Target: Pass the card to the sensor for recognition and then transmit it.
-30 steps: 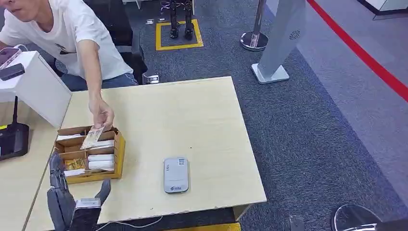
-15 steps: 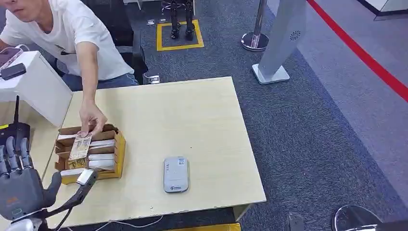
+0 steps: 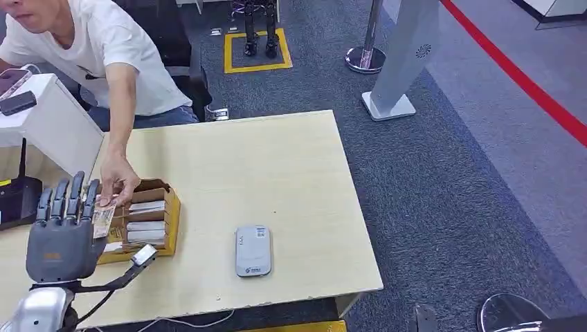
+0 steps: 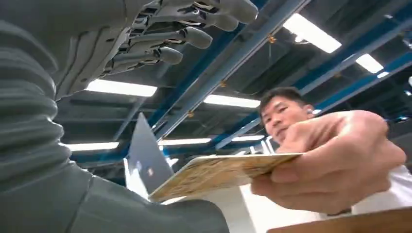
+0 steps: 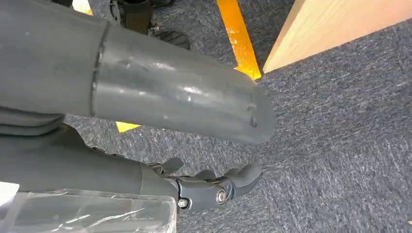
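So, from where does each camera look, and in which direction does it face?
Head view: high on the robot, facing forward and down at the table; the raised left hand shows low on the left.
Left wrist view: behind the left hand, facing up at the ceiling lights; a person's hand holds the card.
Right wrist view: on the hanging arm, facing down at the carpet; the right hand shows.
Shared: head and left wrist views both show the left hand, the card and the person's hand.

A pale wooden table (image 3: 277, 173) stands on dark grey carpet (image 3: 443, 207) — beyond it a yellow floor square (image 3: 257, 67), to its right a red stripe (image 3: 526, 79).
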